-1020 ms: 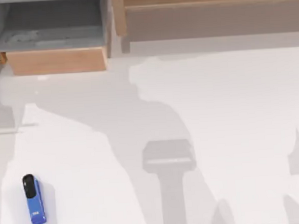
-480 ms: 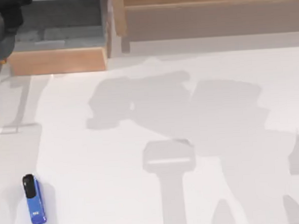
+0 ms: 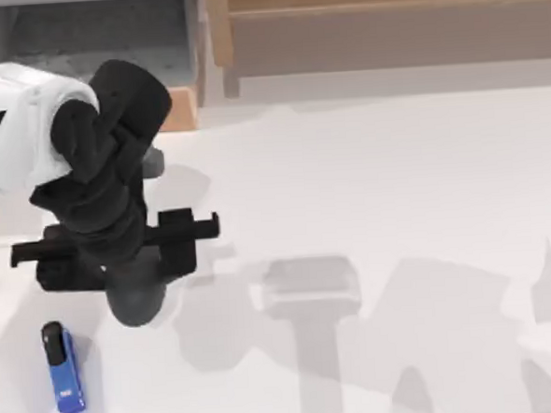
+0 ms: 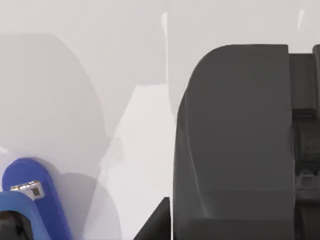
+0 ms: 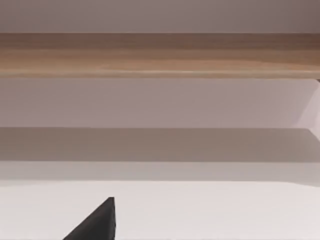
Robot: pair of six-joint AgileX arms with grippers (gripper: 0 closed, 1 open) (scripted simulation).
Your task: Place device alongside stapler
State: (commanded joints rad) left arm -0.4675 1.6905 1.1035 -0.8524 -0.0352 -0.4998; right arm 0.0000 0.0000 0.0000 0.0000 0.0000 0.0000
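Where stapler (image 3: 63,367) lies, left gripper (image 3: 115,258) hovers near.

Stapler (image 3: 63,369) on white table (image 3: 425,207)

You will find no text, number or brand that can be read. The stapler (image 3: 63,367) carries a tiny white mark (image 4: 31,189), but its content cannot be made out.

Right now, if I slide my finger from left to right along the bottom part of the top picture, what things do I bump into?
The blue stapler first, then the left gripper just up and to its right, then bare white table.
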